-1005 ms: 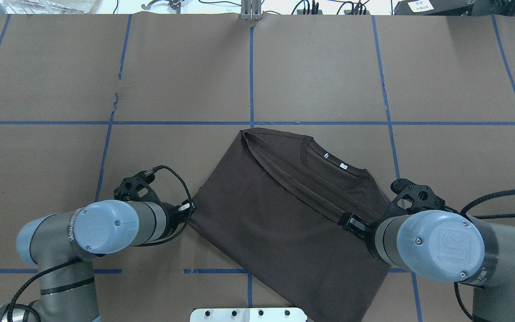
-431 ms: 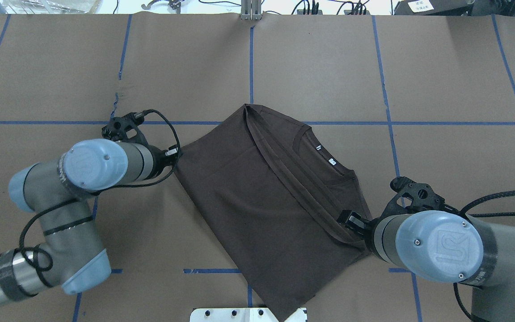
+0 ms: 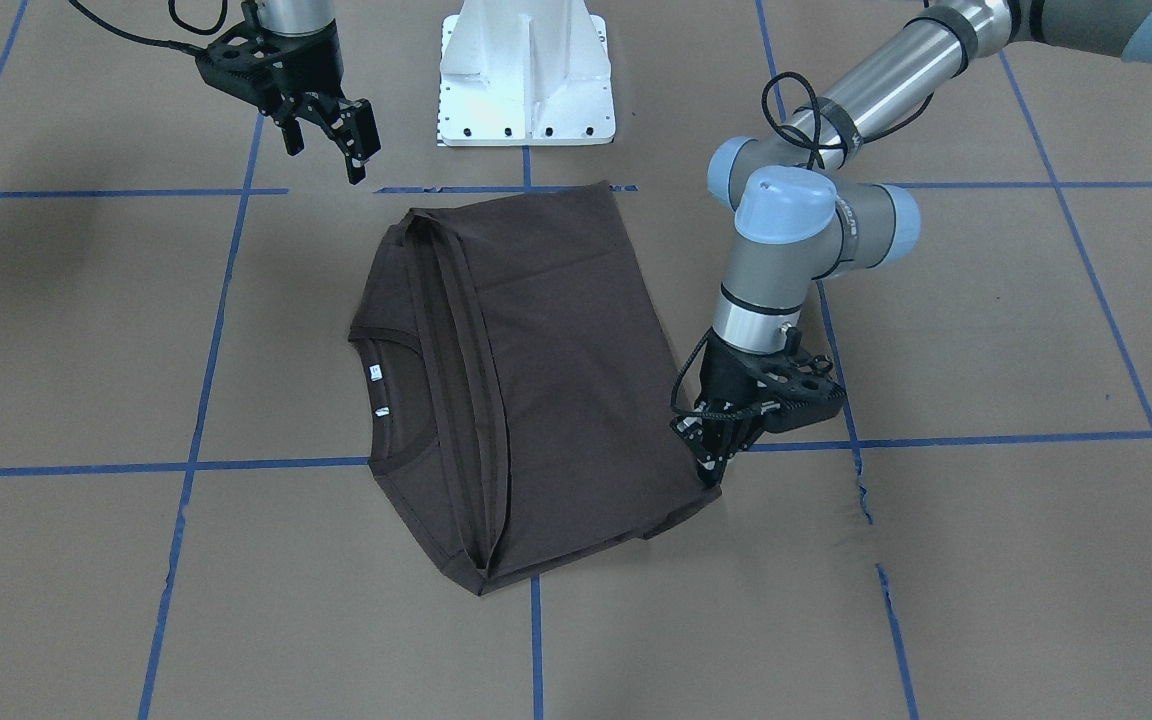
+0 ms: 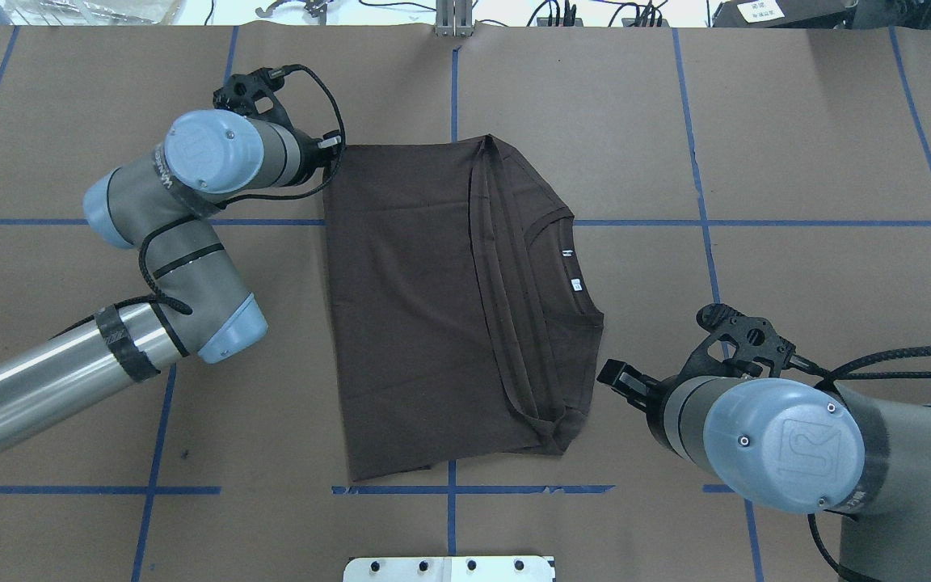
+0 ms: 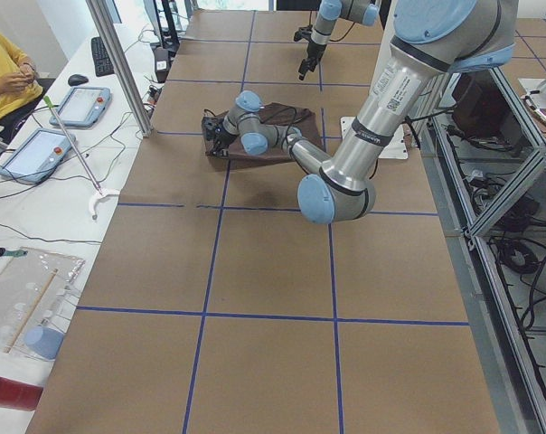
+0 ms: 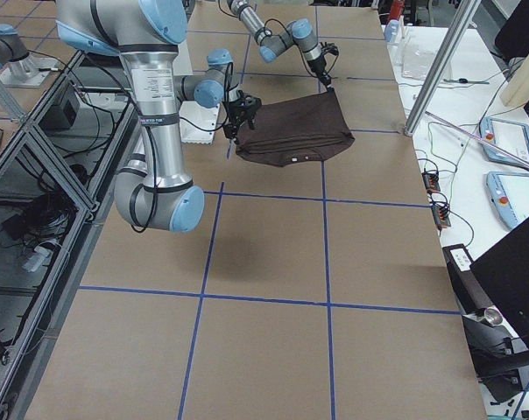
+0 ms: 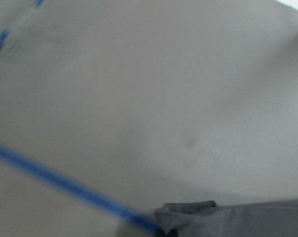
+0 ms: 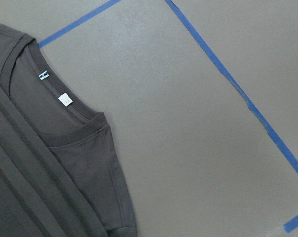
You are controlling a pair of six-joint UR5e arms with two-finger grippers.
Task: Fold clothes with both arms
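Note:
The dark brown T-shirt (image 4: 409, 323) lies folded flat on the brown table, with its collar and white neck labels (image 4: 570, 269) toward my right side. My left gripper (image 4: 332, 153) is shut on the shirt's far left corner, low at the table, and in the front-facing view this left gripper (image 3: 711, 468) pinches that corner. A bit of fabric (image 7: 238, 219) shows at the bottom of the blurred left wrist view. My right gripper (image 3: 331, 140) hangs open above the table, off the shirt (image 3: 536, 370) and just beyond its near right corner. The right wrist view looks down on the collar (image 8: 65, 118).
The white bolted pedestal base (image 3: 526, 75) stands at the near edge, close to the shirt's side edge. Blue tape lines (image 4: 700, 186) grid the table. A seated person (image 5: 6, 72), tablets and cables occupy the side table beyond the metal post (image 5: 119, 63).
My left gripper dragged the shirt's corner to the far side, swinging the shirt round until it lies square to the table. My right gripper stayed open and now stands off the shirt.

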